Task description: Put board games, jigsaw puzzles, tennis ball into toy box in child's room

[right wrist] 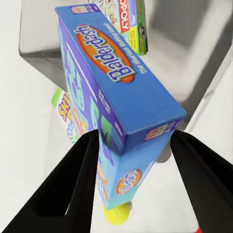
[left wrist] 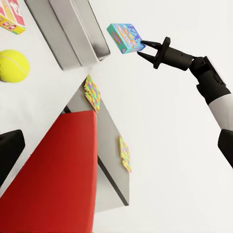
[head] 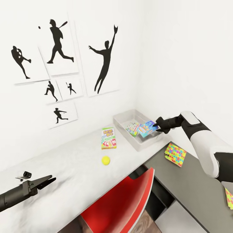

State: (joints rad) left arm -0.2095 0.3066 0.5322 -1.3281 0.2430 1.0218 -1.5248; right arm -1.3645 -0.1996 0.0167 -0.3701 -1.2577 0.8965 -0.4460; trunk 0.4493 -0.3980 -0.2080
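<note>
White walls hung with black baseball silhouettes are seen behind a pale grey table (head: 64,161) that meets a darker desk top at a corner. At about four o'clock from the middle of the head view the toy box (head: 124,121) is found, a shallow grey tray in which one board game (head: 132,127) already lies. A second, blue board game (head: 148,127) is held over the tray's near corner, tilted, by the right gripper (head: 158,124). In the right wrist view the two dark fingers (right wrist: 77,179) are seen pressed against the box's narrow edge, spread only as wide as the box is thick, so the claw is judged closed on it.

The blue box is judged to be light, stiff cardboard with a glossy cover, so it may slip; a hold across its thin sides, as now, seems sound. The red and green board game (head: 108,138) lies flat on the table at nine o'clock from the tray, and the tennis ball (head: 105,160) just below it; the ball is judged springy and liable to roll. Two jigsaw puzzles (head: 175,154) lie on the dark top, one (head: 229,197) at the picture's edge; these are thin and probably limp, best lifted by an overhanging edge.

The left gripper (head: 45,182) hovers low at eight o'clock, jaws wide open, holding nothing.
</note>
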